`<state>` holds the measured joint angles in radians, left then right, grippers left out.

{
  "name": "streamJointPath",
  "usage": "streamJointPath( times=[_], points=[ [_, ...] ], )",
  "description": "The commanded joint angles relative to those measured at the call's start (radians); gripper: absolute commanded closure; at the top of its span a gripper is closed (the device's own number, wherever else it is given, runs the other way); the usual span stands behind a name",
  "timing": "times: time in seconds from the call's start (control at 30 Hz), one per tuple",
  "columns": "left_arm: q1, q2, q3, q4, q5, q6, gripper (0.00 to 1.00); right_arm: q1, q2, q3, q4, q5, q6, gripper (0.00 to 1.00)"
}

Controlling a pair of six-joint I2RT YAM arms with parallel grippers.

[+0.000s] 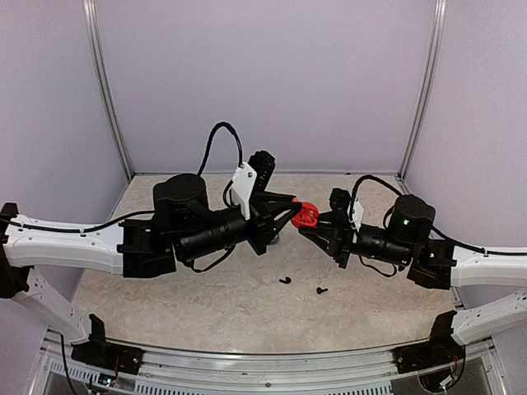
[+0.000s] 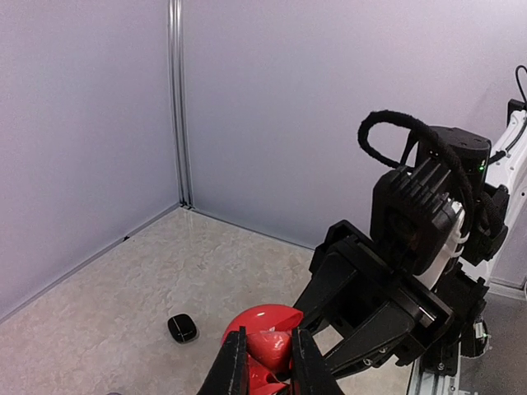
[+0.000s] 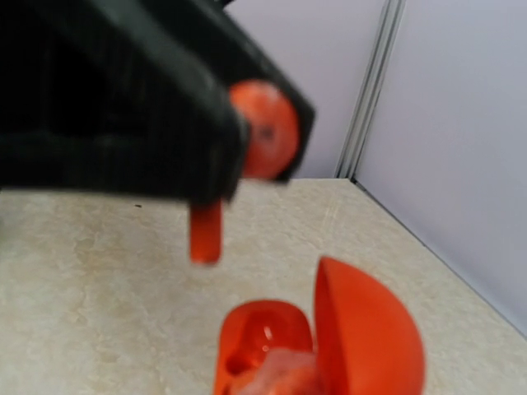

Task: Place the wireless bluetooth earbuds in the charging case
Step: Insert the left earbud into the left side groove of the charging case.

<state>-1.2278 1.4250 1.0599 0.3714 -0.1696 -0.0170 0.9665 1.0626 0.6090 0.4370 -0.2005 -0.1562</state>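
The red charging case (image 1: 307,216) hangs in the air with its lid (image 3: 366,329) swung open, and my right gripper is shut on its lower half. In the right wrist view the open cavity (image 3: 268,333) lies just below a red earbud (image 3: 262,130), stem pointing down. My left gripper (image 3: 235,152) is shut on that earbud, a short way above and to the left of the case. From above, the left gripper nearly touches the case. Two black earbuds (image 1: 285,281) (image 1: 321,290) lie loose on the table in front.
A small black case (image 2: 182,328) sits shut on the marbled table (image 1: 165,288), toward the left wall. Grey walls with metal corner posts (image 1: 111,107) enclose the back and sides. The two arms meet mid-table, close together.
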Motion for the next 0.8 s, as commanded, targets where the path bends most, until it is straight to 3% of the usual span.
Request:
streamJointPath(
  times=[0.0,0.77],
  points=[
    [-0.011,0.027,0.051,-0.002,-0.014,0.025,0.89,0.016,0.001,0.035,0.005,0.031,-0.002,1.0],
    [-0.019,0.086,0.088,-0.115,-0.074,0.05,0.91,0.02,-0.002,0.048,0.007,0.085,0.017,1.0]
  ],
)
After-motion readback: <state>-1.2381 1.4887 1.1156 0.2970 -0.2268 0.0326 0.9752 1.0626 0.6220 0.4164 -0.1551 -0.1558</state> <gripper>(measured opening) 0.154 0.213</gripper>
